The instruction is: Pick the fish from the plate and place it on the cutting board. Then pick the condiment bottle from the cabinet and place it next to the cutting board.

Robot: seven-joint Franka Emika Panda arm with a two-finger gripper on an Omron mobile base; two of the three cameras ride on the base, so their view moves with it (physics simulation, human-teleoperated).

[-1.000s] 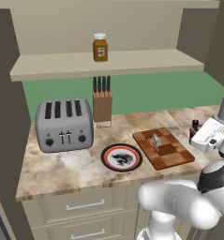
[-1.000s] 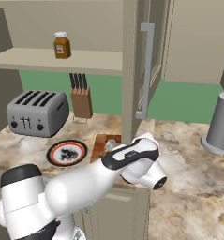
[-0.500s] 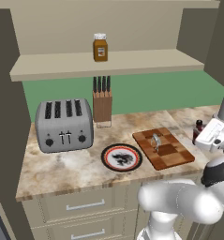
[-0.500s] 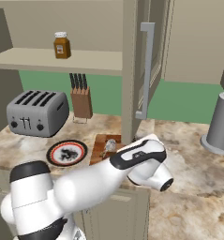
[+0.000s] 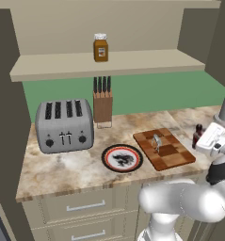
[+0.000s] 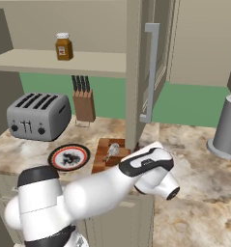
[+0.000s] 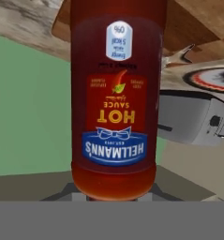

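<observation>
My claw (image 5: 204, 140) is clamped on the condiment bottle (image 7: 114, 98), which crowds the hand view with its label upside down; from the left base view the bottle (image 5: 197, 135) stands roughly upright, dark cap on top, low over the tabletop (image 5: 76, 167) at its right end. The fish (image 5: 156, 142) already lies on the cutting board (image 5: 164, 149), and the plate (image 5: 122, 157) sits bare just left of the board. The relation governing the next move: the board lies to the left of my claw, near but apart, with a strip of open tabletop between bottle and board edge. The bottle's long axis is vertical, so I judge that a short descent is all that remains. Whether the base already touches the tabletop cannot be determined. The amber jar (image 5: 100, 47) stands on the cabinet (image 5: 109, 63) shelf.
</observation>
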